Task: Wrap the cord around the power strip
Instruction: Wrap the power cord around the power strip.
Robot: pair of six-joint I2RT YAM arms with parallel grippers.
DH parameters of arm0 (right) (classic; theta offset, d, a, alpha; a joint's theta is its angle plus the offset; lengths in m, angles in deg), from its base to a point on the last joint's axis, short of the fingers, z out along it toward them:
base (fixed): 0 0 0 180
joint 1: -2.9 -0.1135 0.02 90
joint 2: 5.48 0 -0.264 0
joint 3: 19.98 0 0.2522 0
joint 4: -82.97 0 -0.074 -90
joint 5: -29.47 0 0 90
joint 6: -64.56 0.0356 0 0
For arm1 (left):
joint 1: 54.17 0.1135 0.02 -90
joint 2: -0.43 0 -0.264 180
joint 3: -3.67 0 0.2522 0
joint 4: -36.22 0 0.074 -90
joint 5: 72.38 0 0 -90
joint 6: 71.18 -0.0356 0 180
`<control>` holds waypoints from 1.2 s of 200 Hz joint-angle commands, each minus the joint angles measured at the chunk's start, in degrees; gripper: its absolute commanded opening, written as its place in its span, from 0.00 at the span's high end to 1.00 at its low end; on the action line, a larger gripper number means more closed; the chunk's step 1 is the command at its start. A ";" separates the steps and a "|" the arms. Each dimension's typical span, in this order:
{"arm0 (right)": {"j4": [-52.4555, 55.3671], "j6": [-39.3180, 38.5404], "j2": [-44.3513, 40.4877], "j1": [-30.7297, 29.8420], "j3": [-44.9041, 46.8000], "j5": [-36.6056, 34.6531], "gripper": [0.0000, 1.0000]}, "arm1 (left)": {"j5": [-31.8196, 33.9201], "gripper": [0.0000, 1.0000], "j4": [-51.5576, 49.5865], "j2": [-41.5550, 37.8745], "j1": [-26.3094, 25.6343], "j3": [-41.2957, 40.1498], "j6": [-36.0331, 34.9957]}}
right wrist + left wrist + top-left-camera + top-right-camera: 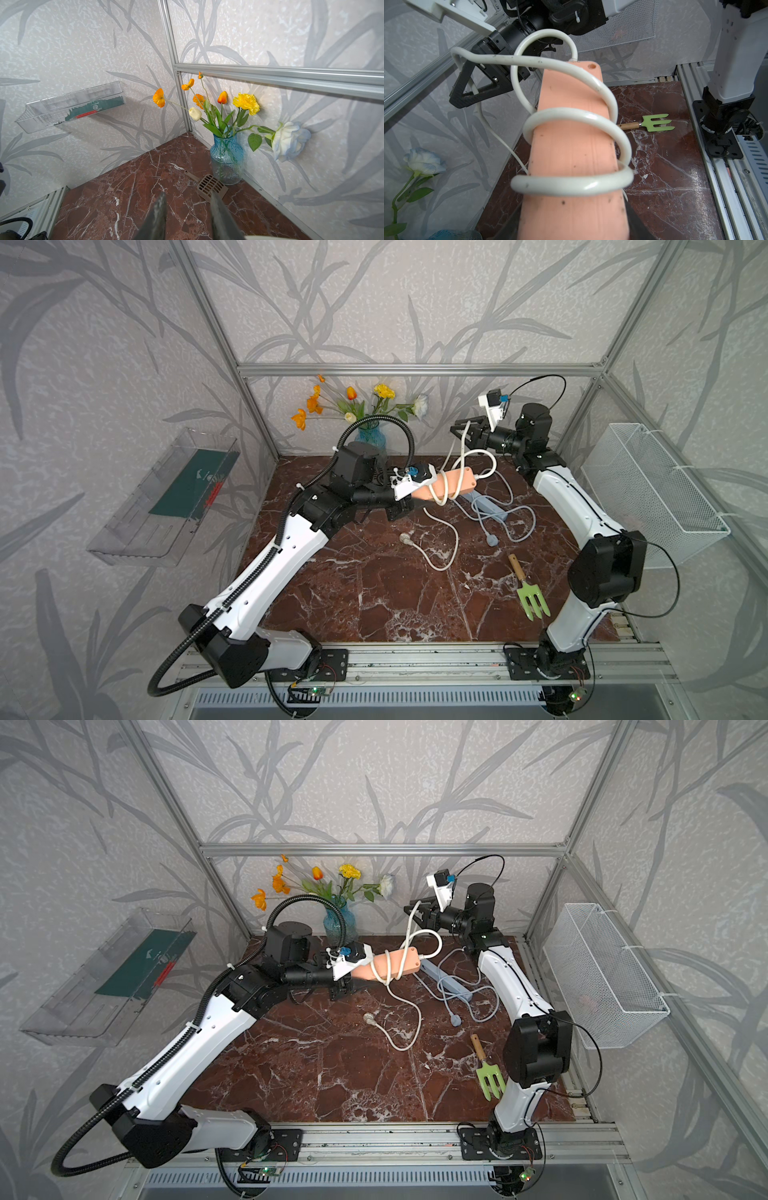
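Note:
A peach power strip (457,483) (399,963) hangs tilted above the marble table, and my left gripper (409,497) (573,228) is shut on its near end. The white cord (577,116) winds around the strip in a few loops. One stretch rises from the strip and hangs draped over one finger of my right gripper (463,429) (415,907). The cord's tail runs down to the table and ends in its plug (405,537). In the right wrist view my right gripper (188,194) is open with nothing between its fingers.
A grey-blue power strip (486,506) with its own cord lies under the raised one. A green hand fork (530,597) lies front right. A blue vase of flowers (371,435) and a beige scoop (211,186) stand at the back wall. A wire basket (652,489) hangs right, a clear shelf (166,497) left.

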 commanded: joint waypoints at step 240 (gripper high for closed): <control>-23.07 14.45 -2.49 -17.54 26.89 -38.31 0.48 | 6.94 1.00 25.70 3.05 0.80 7.23 15.13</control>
